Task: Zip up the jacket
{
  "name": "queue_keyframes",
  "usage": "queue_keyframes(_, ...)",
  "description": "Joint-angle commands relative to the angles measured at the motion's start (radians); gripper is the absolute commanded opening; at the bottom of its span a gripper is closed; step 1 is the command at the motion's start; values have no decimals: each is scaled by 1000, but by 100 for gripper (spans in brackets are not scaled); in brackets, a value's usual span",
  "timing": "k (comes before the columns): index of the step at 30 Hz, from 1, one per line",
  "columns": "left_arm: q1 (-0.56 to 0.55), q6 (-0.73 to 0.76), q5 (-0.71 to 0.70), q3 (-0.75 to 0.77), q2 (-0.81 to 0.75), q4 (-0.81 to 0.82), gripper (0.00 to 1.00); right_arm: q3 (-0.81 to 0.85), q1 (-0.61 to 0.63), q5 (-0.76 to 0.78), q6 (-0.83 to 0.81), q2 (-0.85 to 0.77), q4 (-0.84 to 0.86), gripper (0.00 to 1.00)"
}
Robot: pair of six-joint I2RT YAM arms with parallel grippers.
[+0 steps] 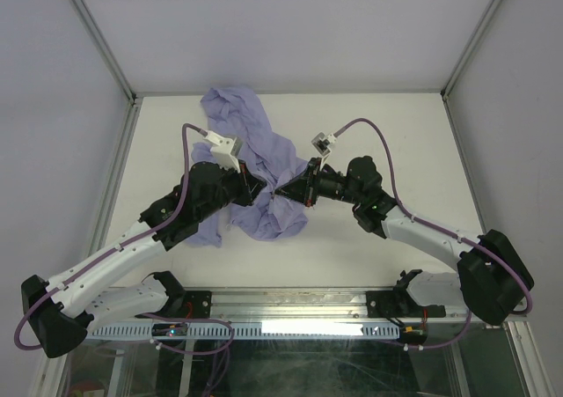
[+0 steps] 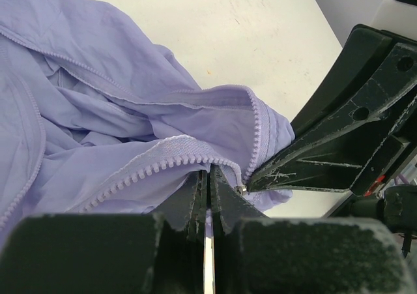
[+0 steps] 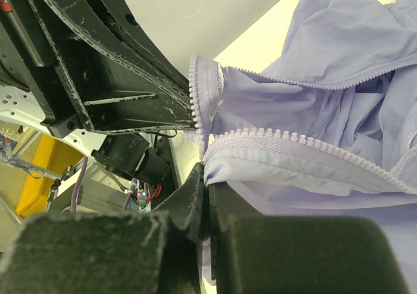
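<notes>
It was a robotics lab cell: a white table (image 1: 352, 256) boxed by plain panels (image 1: 290, 27) on aluminium posts (image 1: 97, 36), with a cabled mounting rail (image 1: 290, 303) at six o'clock.

Our left arm (image 1: 176, 212) and right arm (image 1: 413, 230) reach from the near edge toward the middle of the desk (image 1: 378, 124), wrists angled inward, nearly tip to tip. Our left gripper (image 1: 261, 189) and right gripper (image 1: 282, 191) each have fingers pressed together, pinching the jacket (image 1: 255, 133).

No legible text, label, brand, number or sign anywhere.
</notes>
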Motion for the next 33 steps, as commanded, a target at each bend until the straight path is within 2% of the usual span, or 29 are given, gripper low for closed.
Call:
queue_keyframes(1, -9, -11, -5, 17, -19, 44, 0, 27, 7, 12, 2, -31, 81, 0)
queue_keyframes(33, -40, 40, 38, 28, 13, -21, 0, 72, 5, 30, -13, -10, 84, 0)
